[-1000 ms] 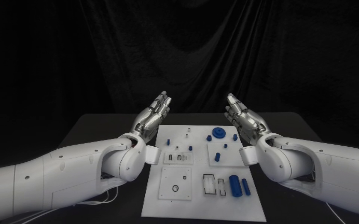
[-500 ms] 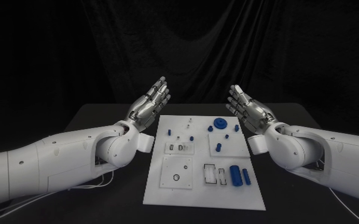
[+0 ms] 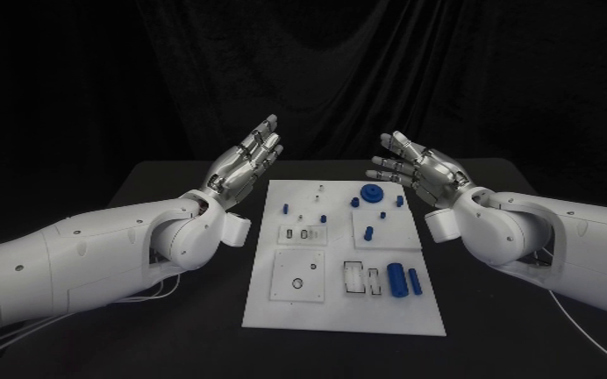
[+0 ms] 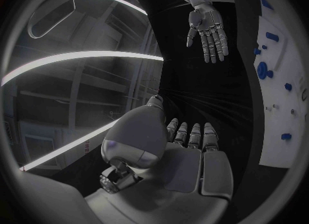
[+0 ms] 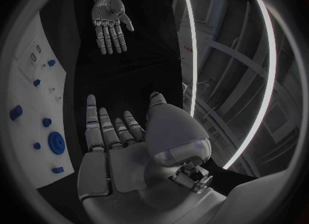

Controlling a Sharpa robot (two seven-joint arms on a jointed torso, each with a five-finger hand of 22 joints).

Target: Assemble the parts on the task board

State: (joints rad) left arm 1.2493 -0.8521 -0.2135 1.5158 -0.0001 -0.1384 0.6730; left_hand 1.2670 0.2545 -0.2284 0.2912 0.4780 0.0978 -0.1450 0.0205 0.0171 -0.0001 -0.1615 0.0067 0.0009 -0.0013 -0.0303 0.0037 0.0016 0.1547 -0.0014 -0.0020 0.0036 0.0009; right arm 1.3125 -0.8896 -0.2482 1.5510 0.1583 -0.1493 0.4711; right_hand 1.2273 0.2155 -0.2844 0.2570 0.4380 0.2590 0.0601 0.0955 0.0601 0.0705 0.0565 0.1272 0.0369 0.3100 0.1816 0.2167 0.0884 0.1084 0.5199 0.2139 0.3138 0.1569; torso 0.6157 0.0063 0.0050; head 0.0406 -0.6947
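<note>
While both hands are hovering empty: nothing on the white rectangular task board is being touched.
Left hand: the silver many-fingered left hand is hanging above the black bench, just off the board's far left corner, fingers straight and spread, holding nothing.
Right hand: the silver many-fingered right hand is hovering off the far right corner, fingers apart, empty.
Task's thing: the round blue gear-like part is sitting near the board's far edge, toward the right.
Key relation: that gear is lying below and inward of the right hand, which is nearer to it.
Long parts: the two blue cylinders are lying lengthwise, near edge to far.
Writing: none appears legible, though small marks may be going unseen.
</note>
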